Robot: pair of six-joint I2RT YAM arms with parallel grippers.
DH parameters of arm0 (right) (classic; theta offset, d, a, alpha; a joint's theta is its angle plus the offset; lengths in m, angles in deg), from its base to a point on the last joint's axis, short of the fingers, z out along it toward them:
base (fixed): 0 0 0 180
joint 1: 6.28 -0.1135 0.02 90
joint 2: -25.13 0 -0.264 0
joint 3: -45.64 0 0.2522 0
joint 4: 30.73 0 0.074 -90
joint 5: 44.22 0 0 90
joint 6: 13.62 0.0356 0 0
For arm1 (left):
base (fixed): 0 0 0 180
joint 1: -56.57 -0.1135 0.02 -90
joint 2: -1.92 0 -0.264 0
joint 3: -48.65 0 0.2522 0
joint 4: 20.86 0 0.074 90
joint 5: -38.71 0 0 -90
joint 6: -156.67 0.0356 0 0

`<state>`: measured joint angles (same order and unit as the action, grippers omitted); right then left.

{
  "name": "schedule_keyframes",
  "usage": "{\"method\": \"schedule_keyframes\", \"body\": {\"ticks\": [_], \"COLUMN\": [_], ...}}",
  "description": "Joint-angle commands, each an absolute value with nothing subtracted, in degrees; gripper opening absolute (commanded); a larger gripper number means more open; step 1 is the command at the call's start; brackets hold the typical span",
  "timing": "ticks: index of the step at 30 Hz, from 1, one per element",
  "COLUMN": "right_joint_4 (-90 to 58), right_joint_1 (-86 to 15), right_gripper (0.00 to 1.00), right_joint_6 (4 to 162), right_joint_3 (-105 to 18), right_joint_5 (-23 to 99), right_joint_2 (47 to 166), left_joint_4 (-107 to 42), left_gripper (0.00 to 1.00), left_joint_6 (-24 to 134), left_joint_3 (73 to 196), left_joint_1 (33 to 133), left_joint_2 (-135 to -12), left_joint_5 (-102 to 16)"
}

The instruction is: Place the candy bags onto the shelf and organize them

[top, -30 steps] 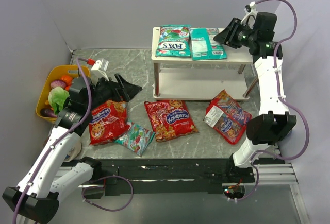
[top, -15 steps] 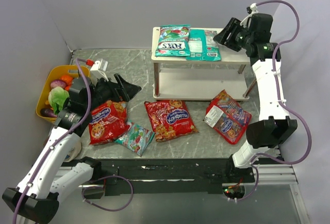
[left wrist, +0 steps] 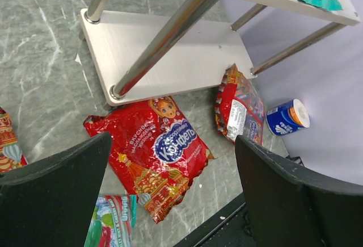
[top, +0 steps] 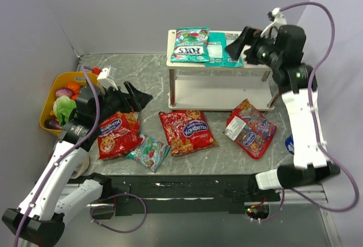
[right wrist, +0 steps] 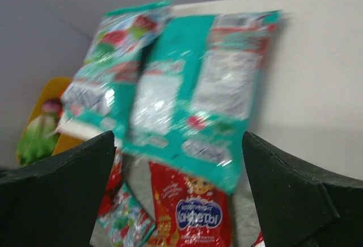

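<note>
The shelf (top: pixel 256 63) stands at the back. Two teal candy bags (top: pixel 190 45) (top: pixel 221 49) lie side by side on its top board, slightly overlapping. My right gripper (top: pixel 236 45) hovers open over the board's right part, holding nothing; in its wrist view (right wrist: pixel 178 196) the teal bags (right wrist: pixel 210 93) lie beyond the jaws, blurred. Three red bags (top: pixel 118 133) (top: pixel 186 132) (top: pixel 250 128) and one teal bag (top: pixel 148 151) lie on the table. My left gripper (top: pixel 136 100) is open and empty above the table, left of the shelf. In its wrist view (left wrist: pixel 173 201) a red bag (left wrist: pixel 164 156) lies below the jaws.
A yellow tub (top: pixel 51 102) of toy vegetables sits at the left edge. A small blue-and-white cylinder (top: pixel 290 143) lies by the right arm, right of the rightmost red bag. Walls close in at the back and both sides. The shelf's lower board (left wrist: pixel 170 54) is bare.
My right gripper has opened wide and let go of the second teal bag, which slid left against the first. The right arm has risen a little. The left arm barely moved.
</note>
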<state>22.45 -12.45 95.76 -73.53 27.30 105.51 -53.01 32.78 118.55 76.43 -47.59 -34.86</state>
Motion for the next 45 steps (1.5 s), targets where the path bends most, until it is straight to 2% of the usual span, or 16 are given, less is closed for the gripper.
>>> {"method": "schedule_keyframes", "body": {"ticks": [1,6,11,16,20,27,33,45], "right_joint_4": [16.35,8.97,1.58,1.49,-1.15,-8.27,-11.08,-8.71], "right_joint_1": [-20.76,-34.03,-48.71,-62.58,-68.04,-73.68,-73.95,-72.55], "right_gripper": [1.00,1.00,1.00,0.99,0.96,0.90,0.86,0.69], "right_joint_6": [91.24,88.95,88.25,88.07,87.90,84.91,82.36,83.59], "right_joint_3": [-66.14,-51.32,-37.31,-31.24,-29.13,-29.38,-34.21,-42.30], "right_joint_5": [26.27,25.39,26.96,35.39,42.77,45.68,47.19,48.51], "right_joint_2": [95.21,85.19,79.98,85.76,92.88,107.73,117.93,132.18], "left_joint_4": [-52.81,-54.83,-57.12,-57.82,-58.17,-59.49,-60.20,-61.25], "left_gripper": [0.96,0.96,0.96,0.96,0.96,0.96,0.96,0.96], "left_joint_6": [31.78,29.85,28.18,27.30,27.03,27.12,27.21,27.91], "left_joint_3": [117.69,117.61,117.78,117.60,117.43,117.61,117.87,118.75], "left_joint_1": [76.52,76.52,76.52,76.52,76.52,76.52,76.52,76.52], "left_joint_2": [-47.38,-47.29,-46.33,-44.31,-43.17,-42.20,-42.28,-42.90], "left_joint_5": [-38.19,-46.51,-54.88,-60.68,-62.36,-63.42,-63.07,-62.45]}}
